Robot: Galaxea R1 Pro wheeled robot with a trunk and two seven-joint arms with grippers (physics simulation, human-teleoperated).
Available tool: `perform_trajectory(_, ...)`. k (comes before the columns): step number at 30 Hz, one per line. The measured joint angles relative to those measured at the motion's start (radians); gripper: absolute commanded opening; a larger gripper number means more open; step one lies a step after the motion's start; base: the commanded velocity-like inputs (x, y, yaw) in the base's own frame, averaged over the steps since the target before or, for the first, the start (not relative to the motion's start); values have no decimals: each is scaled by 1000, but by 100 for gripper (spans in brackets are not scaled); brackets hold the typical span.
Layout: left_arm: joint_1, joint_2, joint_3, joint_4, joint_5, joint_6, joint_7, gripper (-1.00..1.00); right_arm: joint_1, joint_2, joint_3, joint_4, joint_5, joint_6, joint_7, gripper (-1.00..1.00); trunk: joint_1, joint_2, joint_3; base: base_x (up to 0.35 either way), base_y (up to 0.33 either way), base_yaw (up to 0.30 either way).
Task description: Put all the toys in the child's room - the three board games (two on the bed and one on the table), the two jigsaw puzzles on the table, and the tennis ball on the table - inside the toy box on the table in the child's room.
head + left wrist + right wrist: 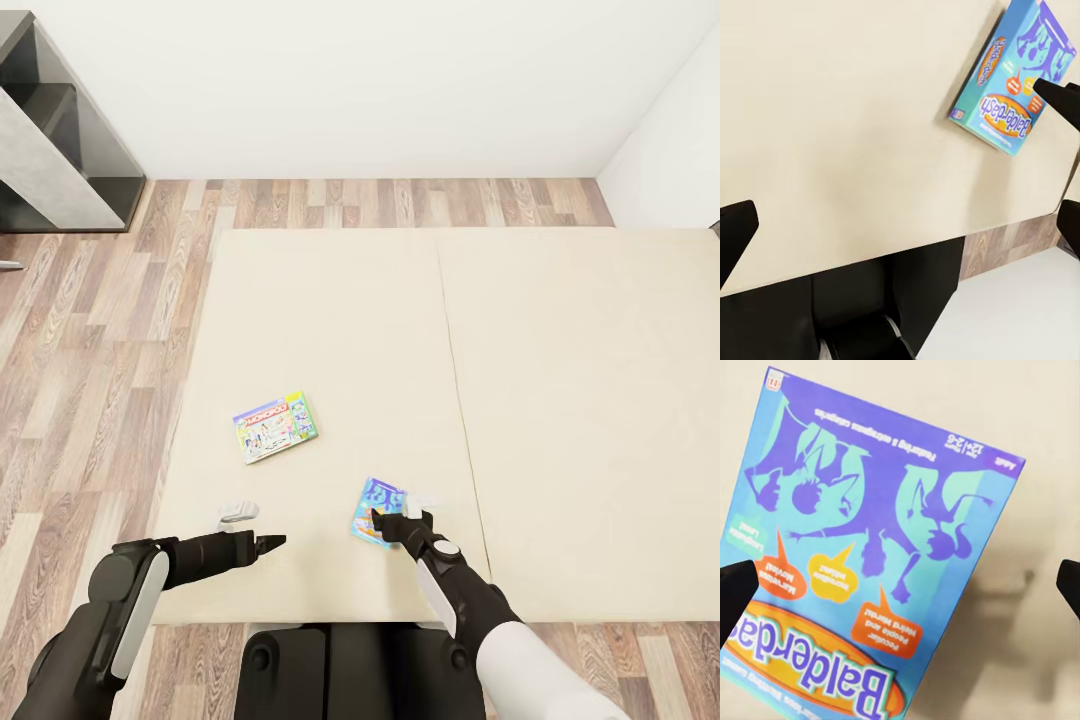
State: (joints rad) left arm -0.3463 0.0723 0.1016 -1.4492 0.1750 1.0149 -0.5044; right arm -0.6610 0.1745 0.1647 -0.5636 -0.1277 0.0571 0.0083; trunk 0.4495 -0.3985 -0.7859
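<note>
From the head view, a wide cream bed fills the middle of the room, with wood-plank floor around it and a dark shelf unit in the far left corner. Two board games lie flat on the bed. The Monopoly box sits left of centre, pale with green and pink edges and a small red logo strip, turned slightly askew. The Balderdash box lies nearer the robot, bright blue, its near edge partly hidden behind the right claw. That claw hovers right at the box with its fingers spread. The left claw hangs over bare mattress near the bed's near edge, well apart from both games; its fingers look close together here.

In the left wrist view, the Balderdash box shows its teal side and blue lid with an orange oval title. A dark fingertip of the right arm overlaps it. The left claw's own fingers stand wide apart at the picture's edges, holding nothing.

In the right wrist view, the Balderdash lid looms close: purple cartoon figures, orange speech bubbles, the title upside down. The right claw's fingertips flank it, open, not yet touching.
</note>
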Motion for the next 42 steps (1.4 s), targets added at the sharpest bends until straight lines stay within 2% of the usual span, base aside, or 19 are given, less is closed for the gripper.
perform_trajectory(42,0,0,0,0,0,0,0,100,0,0,0,22,-3,29,-4,100,0,0,0,0,0,0)
